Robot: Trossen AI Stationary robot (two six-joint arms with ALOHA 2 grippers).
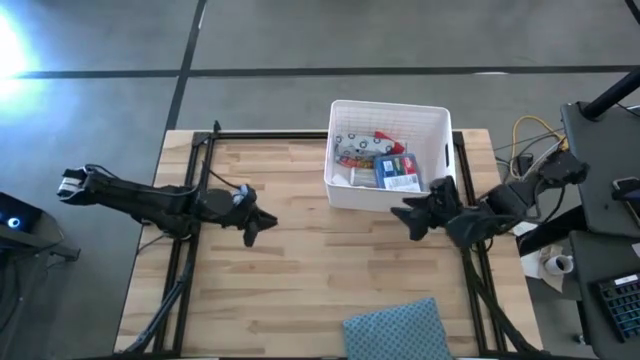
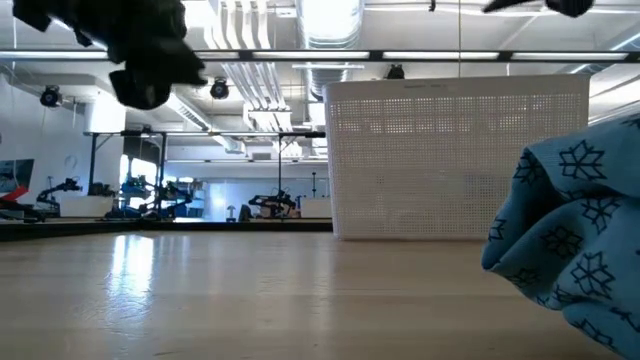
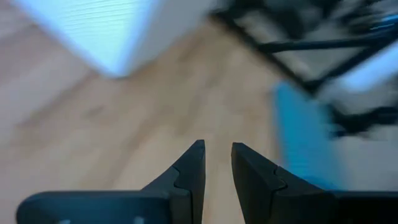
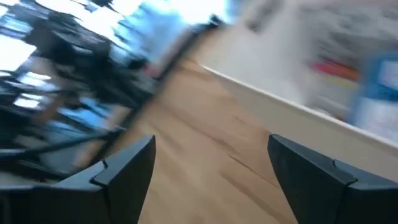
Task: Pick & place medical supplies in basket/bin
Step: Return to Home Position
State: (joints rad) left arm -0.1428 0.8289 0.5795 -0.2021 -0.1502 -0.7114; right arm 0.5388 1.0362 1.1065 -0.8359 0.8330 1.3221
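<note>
Because every one of the medical supplies (image 1: 375, 155) in view lies inside the white bin (image 1: 440, 118), neither pincer carries anything. Seen from above, the bin stands at the far edge of the wooden surface (image 1: 300, 290), right of centre. It holds a loose heap: a blue-and-white box (image 1: 400, 172) against the near wall, with red and patterned packs behind it. No loose supply shows on the bare wood, so the sorting looks finished.

The left pincer (image 1: 262, 222) hangs over the left middle of the surface, well apart from the bin, its arm reaching in from the left edge. Its wrist view shows two dark fingers (image 3: 186, 180) drawn almost together, only a slit between them, gripping nothing.

The right pincer (image 1: 412, 215) is just beside the bin's near right corner. Its wrist view shows the fingers (image 4: 124, 174) spread wide and empty, with the bin's wall close ahead. That wide spread suits a pincer with nothing left to carry.

A blue patterned cloth (image 1: 395, 328) lies crumpled at the near edge, well apart from the bin. It is no supply, which is likely why it lies outside.

What remains, I judge, is for both arms to fold back to rest. The right arm needs care not to nudge the bin's corner.
</note>
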